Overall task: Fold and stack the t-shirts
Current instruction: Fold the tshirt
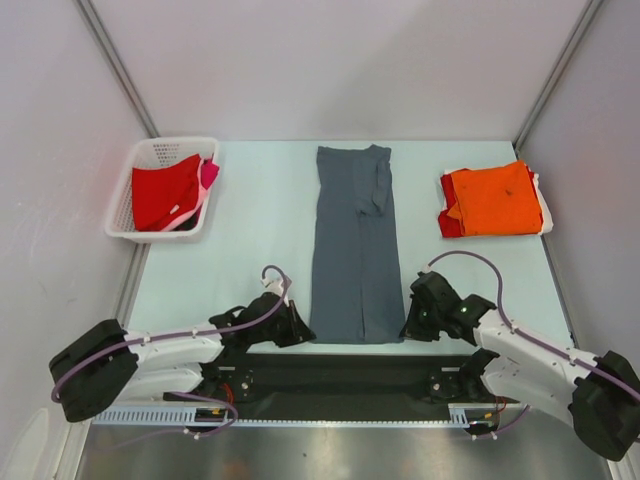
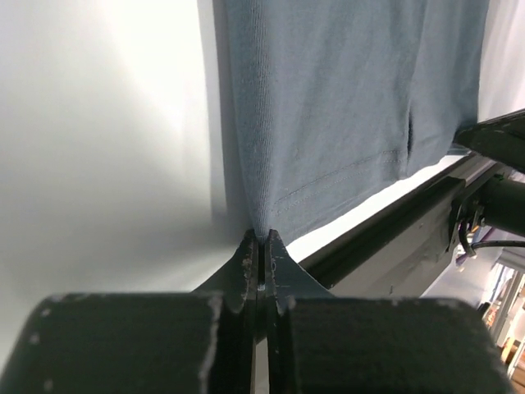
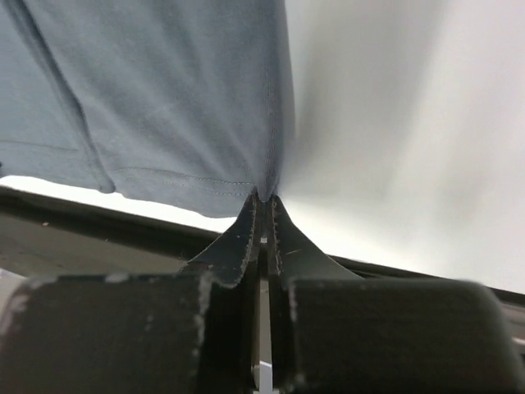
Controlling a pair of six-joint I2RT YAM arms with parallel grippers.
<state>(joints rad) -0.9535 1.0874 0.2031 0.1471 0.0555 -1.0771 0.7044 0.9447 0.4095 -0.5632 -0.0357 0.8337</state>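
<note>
A dark slate-grey t-shirt [image 1: 352,245] lies on the table as a long narrow strip, sleeves folded in, hem toward me. My left gripper [image 1: 300,330] is shut on the shirt's near-left hem corner [image 2: 261,222]. My right gripper [image 1: 412,325] is shut on the near-right hem corner [image 3: 264,190]. A folded bright orange t-shirt [image 1: 497,198] lies on top of a red one at the far right. A red t-shirt [image 1: 165,192] and a pink one [image 1: 209,174] sit in the basket.
A white lattice basket [image 1: 128,222] stands at the far left. The black base rail [image 1: 350,372] runs along the near table edge, just in front of the shirt's hem. Grey walls close in both sides.
</note>
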